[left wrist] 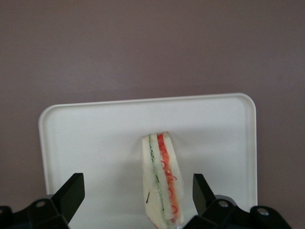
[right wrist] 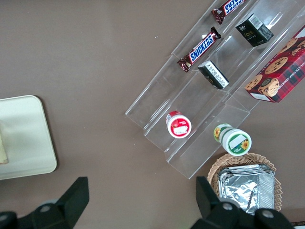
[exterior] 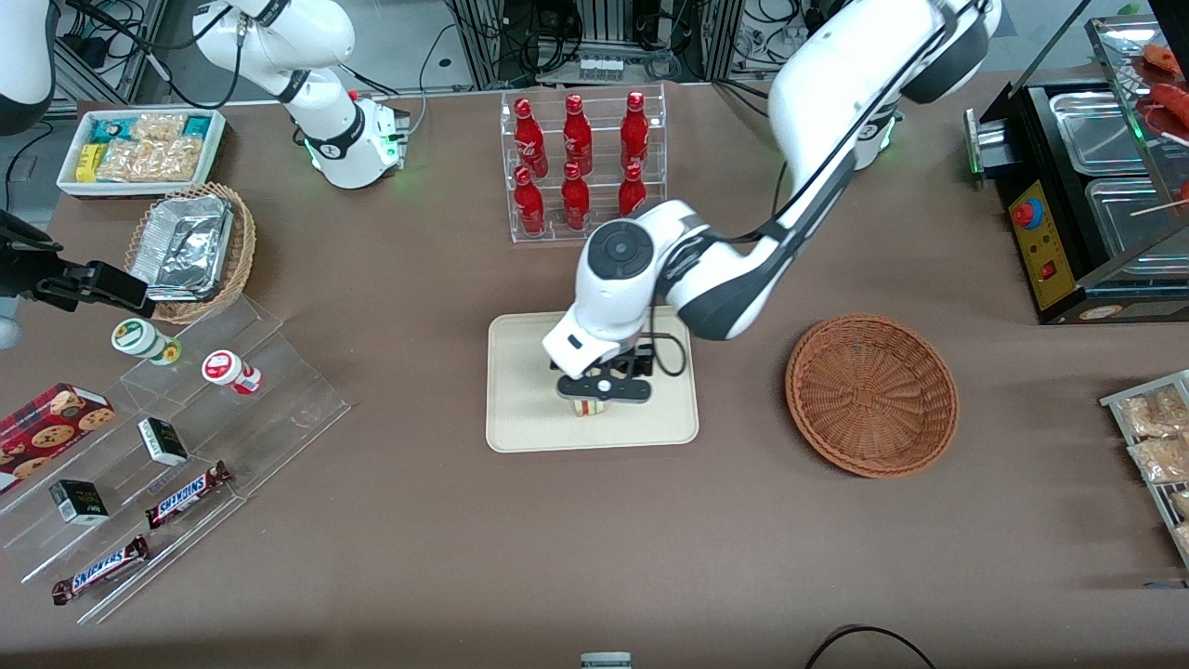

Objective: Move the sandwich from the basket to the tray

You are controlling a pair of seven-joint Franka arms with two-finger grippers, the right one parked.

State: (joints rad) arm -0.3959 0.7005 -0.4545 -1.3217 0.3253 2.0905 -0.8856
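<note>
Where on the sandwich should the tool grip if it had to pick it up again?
On its two flat bread faces, coming straight down from above. The sandwich stands on edge on the tray with its filling layers facing up, so the broad faces are the parallel sides. The open tool is well above it.
</note>
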